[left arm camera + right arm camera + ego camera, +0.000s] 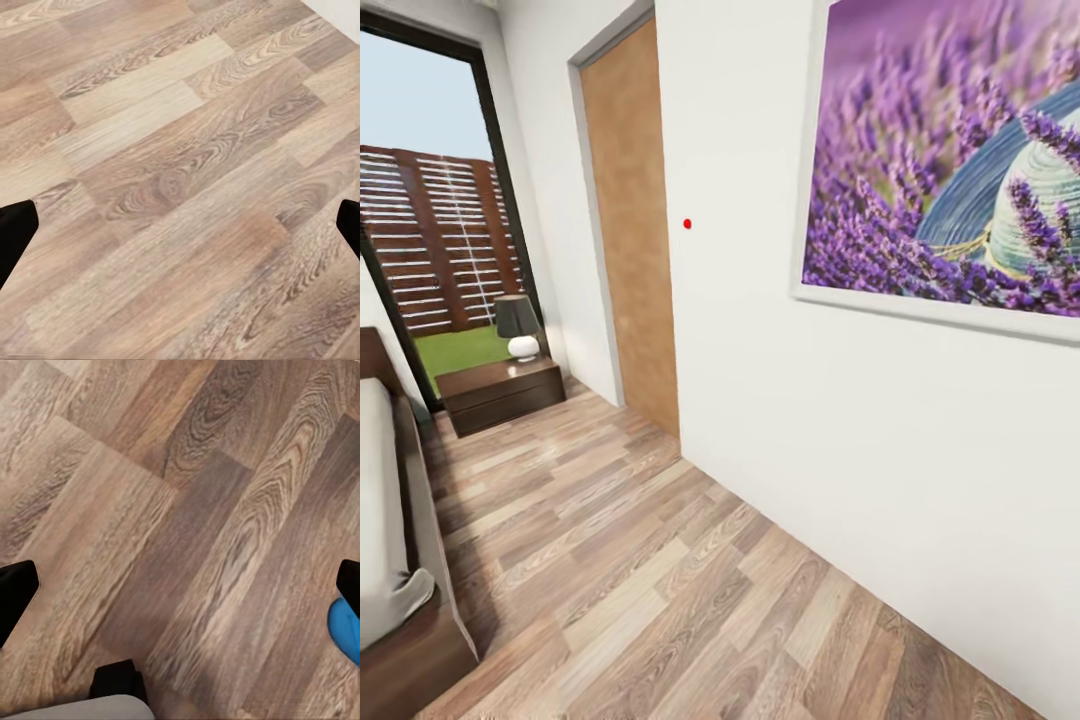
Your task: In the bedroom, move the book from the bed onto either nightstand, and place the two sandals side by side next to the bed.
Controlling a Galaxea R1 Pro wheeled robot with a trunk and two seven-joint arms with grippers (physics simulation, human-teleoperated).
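A: What are the grippers doing?

B: Both wrist views look down at the wood-plank floor [180, 150]. The left gripper [180, 225] has its black fingertips [15, 229] spread to opposite edges with nothing between them. The right gripper [180, 589] is spread just as wide, also over bare planks.

A: Any task things nearby?

B: Just beside one right fingertip, a bright blue rounded shape [345, 630], probably a sandal, cut off by the frame. A dark block with a pale grey edge [116, 690] also sits at that view's border; I cannot tell what it is.

A: And farther out?

B: In the head view, the bed [390, 560] is near left, mostly cropped. The nightstand [500, 390] stands far left by the window [440, 230], carrying a dark-shaded lamp [518, 327]. A wooden door [635, 230] and a lavender picture [950, 150] are on the right wall. No readable writing anywhere.
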